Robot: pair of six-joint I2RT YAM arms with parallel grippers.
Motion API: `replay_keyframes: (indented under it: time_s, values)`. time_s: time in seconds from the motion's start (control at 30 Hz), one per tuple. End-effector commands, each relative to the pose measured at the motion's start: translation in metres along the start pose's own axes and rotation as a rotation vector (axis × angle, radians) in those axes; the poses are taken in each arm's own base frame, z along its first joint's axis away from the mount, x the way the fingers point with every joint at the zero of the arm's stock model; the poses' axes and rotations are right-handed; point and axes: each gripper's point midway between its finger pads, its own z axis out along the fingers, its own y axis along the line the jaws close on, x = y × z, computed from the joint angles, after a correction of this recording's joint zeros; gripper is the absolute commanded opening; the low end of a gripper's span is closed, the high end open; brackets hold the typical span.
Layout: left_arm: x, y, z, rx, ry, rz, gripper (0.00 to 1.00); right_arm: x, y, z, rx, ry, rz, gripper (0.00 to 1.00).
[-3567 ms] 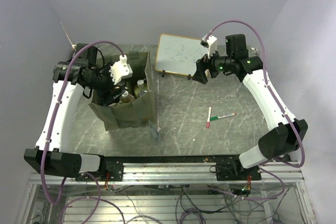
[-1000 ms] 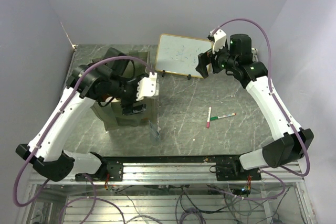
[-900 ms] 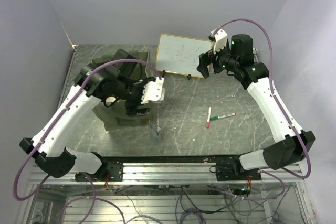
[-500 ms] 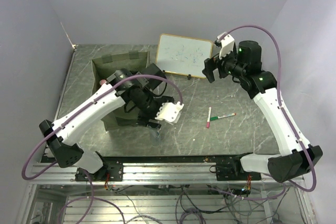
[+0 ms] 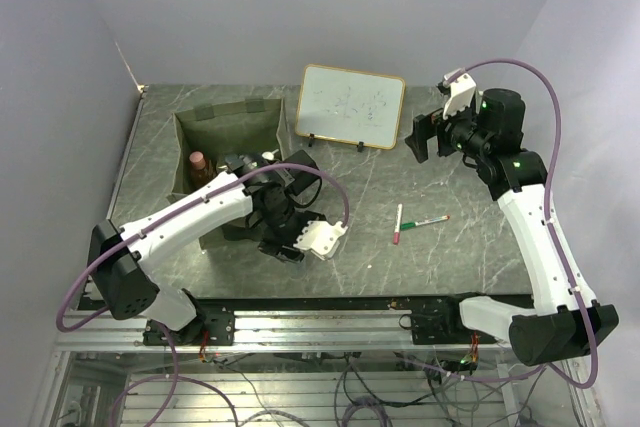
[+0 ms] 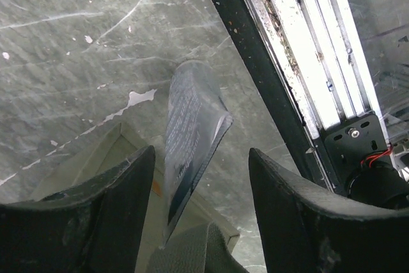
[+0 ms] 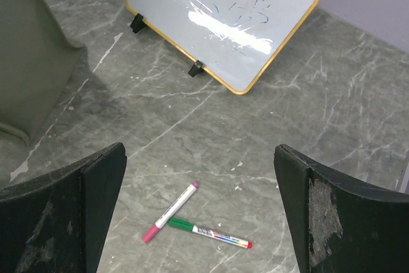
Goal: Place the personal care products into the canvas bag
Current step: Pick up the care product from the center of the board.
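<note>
Your left gripper [image 6: 201, 151] sits low at the front right corner of the canvas bag [image 5: 228, 127], close to the table's [image 5: 380, 187] front rail [image 6: 307, 62]. Its jaws are apart and straddle a clear bottle [image 6: 192, 113] with print on its side. In the left wrist view there is a gap between the bottle and each finger, so you are not holding it. The bottle is just beside the bag's corner, outside the bag. Inside the bag you can see a pink-capped bottle [image 5: 198, 160]; your arm partly hides the others.

Your right gripper [image 7: 198, 151] hangs high over the table's right half with its jaws spread wide and nothing between them. Below it lie the pink-tipped marker [image 7: 171, 220] and the green marker [image 7: 208, 233], their ends almost meeting. The whiteboard [image 7: 223, 17] is propped behind them.
</note>
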Motion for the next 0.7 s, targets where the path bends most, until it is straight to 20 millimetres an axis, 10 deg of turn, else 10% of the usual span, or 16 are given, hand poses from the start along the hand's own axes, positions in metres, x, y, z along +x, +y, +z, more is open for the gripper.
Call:
replay_keyframes:
  time_s: [0.0, 0.67]
  values:
    - [0.002, 0.006, 0.005, -0.042, -0.001, 0.051, 0.68, -0.002, 0.003, -0.004, -0.017, -0.023, 0.016, 1.00]
    - [-0.024, 0.023, -0.005, -0.107, -0.098, 0.018, 0.11, -0.001, 0.006, 0.002, -0.050, -0.021, 0.034, 1.00]
